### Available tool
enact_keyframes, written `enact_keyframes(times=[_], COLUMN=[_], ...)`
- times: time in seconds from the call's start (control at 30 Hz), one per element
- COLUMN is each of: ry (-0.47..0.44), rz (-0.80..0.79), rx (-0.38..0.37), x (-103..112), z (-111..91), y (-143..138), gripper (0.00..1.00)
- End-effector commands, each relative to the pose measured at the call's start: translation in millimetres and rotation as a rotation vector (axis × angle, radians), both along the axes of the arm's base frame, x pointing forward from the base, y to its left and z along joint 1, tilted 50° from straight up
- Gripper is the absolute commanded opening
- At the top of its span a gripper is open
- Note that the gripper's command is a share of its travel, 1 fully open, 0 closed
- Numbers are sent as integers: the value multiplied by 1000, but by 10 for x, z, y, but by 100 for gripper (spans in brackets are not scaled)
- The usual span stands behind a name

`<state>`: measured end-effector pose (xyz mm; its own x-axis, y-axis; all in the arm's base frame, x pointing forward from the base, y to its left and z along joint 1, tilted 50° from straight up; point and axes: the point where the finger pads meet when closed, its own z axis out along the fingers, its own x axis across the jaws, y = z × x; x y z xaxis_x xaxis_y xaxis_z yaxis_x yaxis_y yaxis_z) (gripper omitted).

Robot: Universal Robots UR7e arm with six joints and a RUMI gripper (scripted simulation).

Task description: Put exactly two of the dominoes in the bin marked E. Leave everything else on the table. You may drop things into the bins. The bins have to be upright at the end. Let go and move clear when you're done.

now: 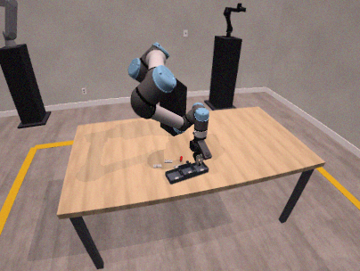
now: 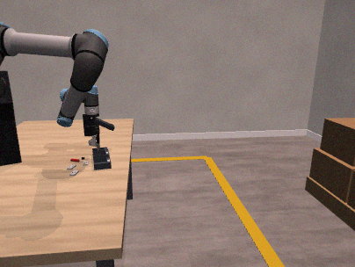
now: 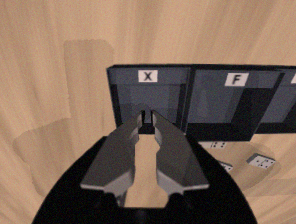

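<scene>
A row of joined bins (image 1: 187, 171) sits on the bench (image 1: 267, 143), toward its near edge in the top view. In the wrist view the bin marked X (image 3: 147, 97) is leftmost, the bin marked F (image 3: 235, 100) lies just right of it, and a third bin (image 3: 287, 102) runs off the right edge. The hand (image 3: 146, 116) hangs above the X bin, its tips over the opening. Dominoes (image 3: 260, 161) lie on the bench beside the row, on the side nearer the wrist camera. In the top view two dominoes (image 1: 157, 166) and a small peg (image 1: 181, 158) lie left of and behind the bins. Stacked boxes (image 2: 336, 162) stand on the floor, well right of the bench.
</scene>
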<state>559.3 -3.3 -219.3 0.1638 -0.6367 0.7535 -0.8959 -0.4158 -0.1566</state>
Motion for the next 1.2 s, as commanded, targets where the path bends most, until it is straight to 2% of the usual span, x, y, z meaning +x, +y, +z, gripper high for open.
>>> enact_keyframes(times=[0.0, 0.87, 1.17], ry=[-1, -1, -1], rz=[1, 1, 1], rx=[0, 0, 0], x=[2, 2, -48], z=[3, 3, 80], y=[5, 5, 82], gripper=[4, 4, 4])
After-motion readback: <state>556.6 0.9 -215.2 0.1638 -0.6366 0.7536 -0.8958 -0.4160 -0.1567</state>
